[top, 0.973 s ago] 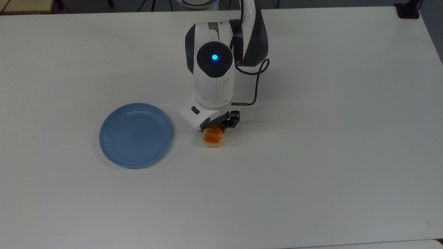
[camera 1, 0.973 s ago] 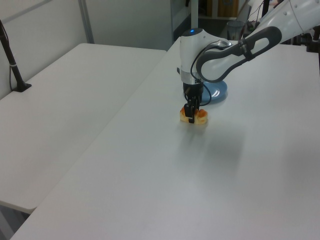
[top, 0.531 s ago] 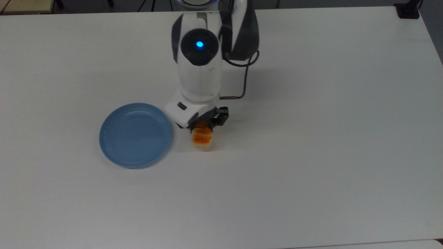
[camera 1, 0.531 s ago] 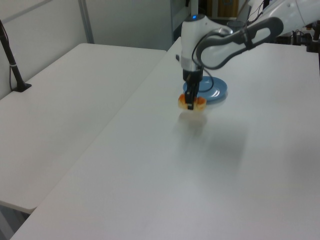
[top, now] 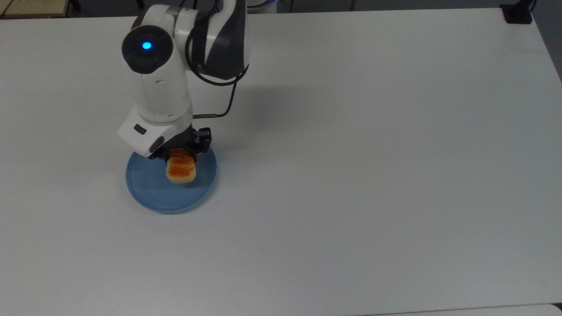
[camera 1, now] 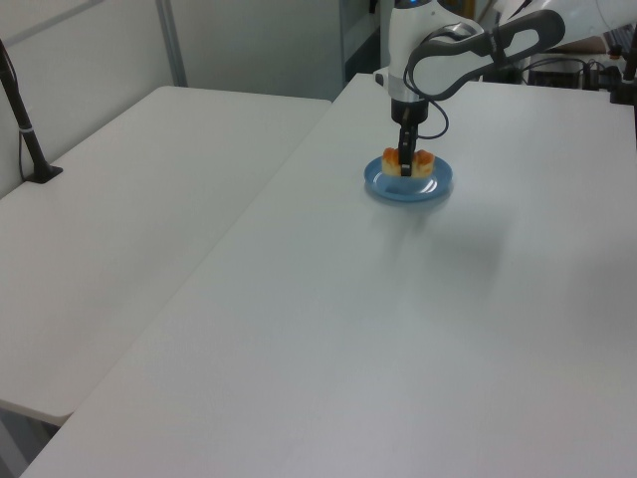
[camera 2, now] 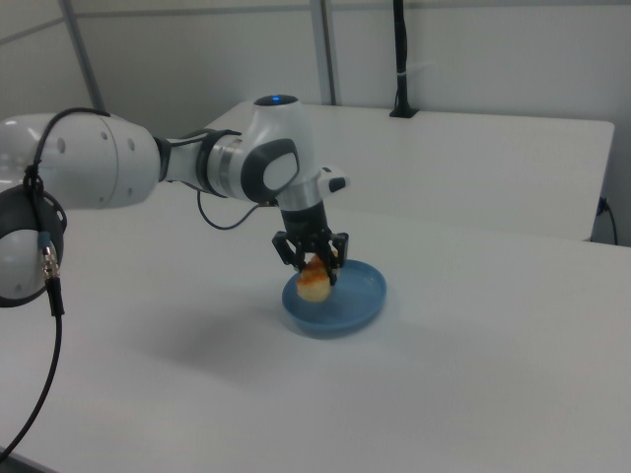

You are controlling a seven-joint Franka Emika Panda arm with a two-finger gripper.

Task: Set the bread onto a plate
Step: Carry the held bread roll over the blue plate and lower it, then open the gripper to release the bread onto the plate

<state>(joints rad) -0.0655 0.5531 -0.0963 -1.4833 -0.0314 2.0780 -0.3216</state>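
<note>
My gripper [top: 179, 153] is shut on the bread [top: 181, 170], a small loaf with an orange-brown top and pale sides. It holds the loaf over the round light-blue plate [top: 149, 189], which lies on the white table at the top view's left. In the right view the bread [camera 2: 314, 281] hangs in the gripper [camera 2: 312, 263] just above the plate [camera 2: 357, 302], slightly off its surface. The left view has the bread [camera 1: 410, 162] straddling the black fingers, over the plate [camera 1: 436, 186]. The loaf's far end is hidden under the wrist in the top view.
The white table [top: 373, 175] stretches wide to the top view's right of the plate. A second white table [camera 1: 119, 199] stands beside it in the left view, with a black post [camera 1: 25, 129] clamped at its edge.
The arm has swung toward the top view's left, carrying the bread from the bare table beside the plate to a spot over the plate. The grip on the loaf is a little tighter.
</note>
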